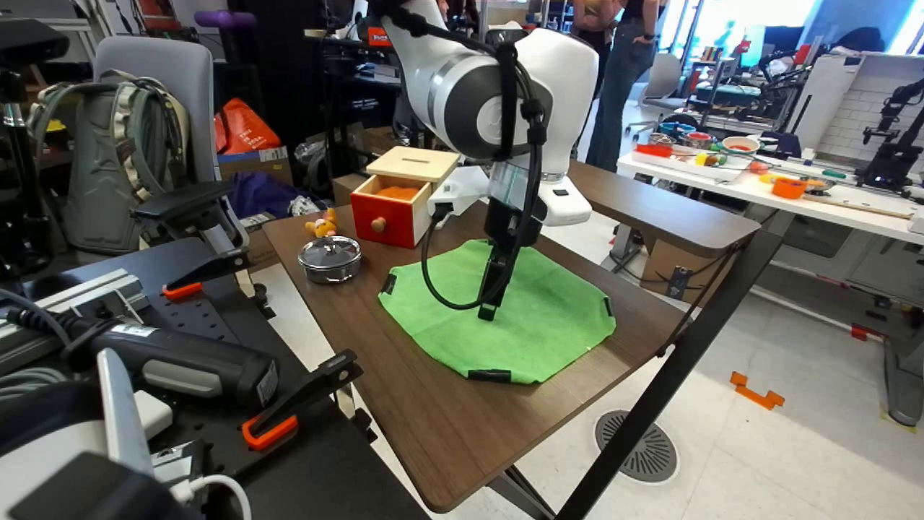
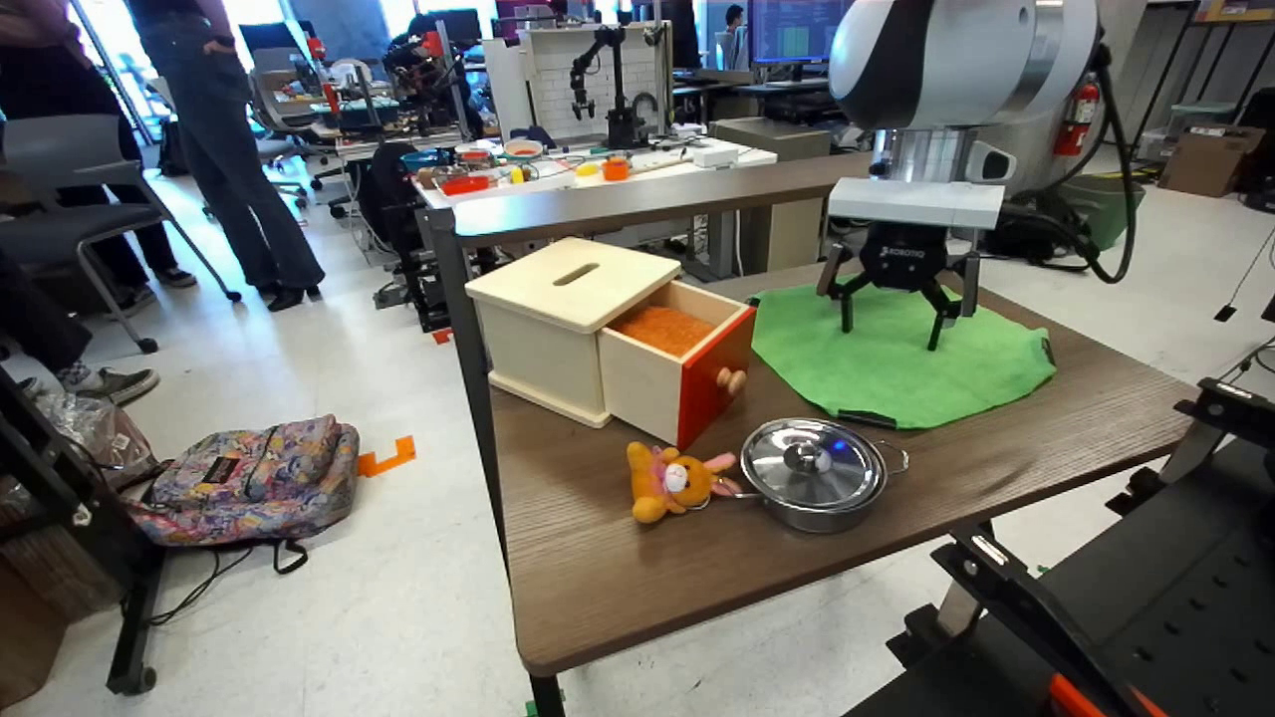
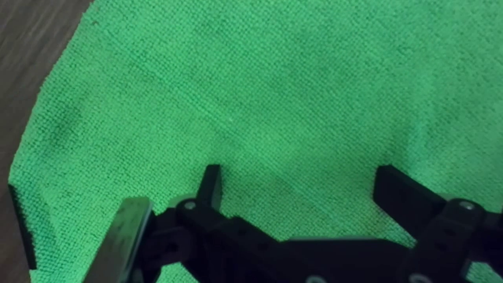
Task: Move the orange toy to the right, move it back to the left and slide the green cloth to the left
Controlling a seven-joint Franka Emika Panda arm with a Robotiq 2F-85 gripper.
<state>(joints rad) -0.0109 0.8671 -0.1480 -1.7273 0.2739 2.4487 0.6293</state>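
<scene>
The orange toy is a small plush animal with pink ears, lying on the table in both exterior views [image 1: 322, 227] [image 2: 661, 486]. It is out of the wrist view. The green cloth, roughly octagonal with black edge patches, lies flat on the table in both exterior views [image 1: 538, 339] [image 2: 896, 383]. It fills most of the wrist view [image 3: 251, 86]. My gripper [image 3: 297, 168] is open and empty, pointing down over the cloth in both exterior views [image 1: 488, 312] [image 2: 890, 339]. Its fingertips are at or just above the cloth; I cannot tell whether they touch it.
A wooden box [image 2: 558, 349] with a red-fronted drawer [image 2: 715, 373] pulled out, orange material inside, stands beside the cloth. A lidded metal pot [image 2: 812, 473] stands next to the toy. The brown table [image 1: 404, 390] has open edges. A raised brown shelf [image 2: 647, 199] runs along one side.
</scene>
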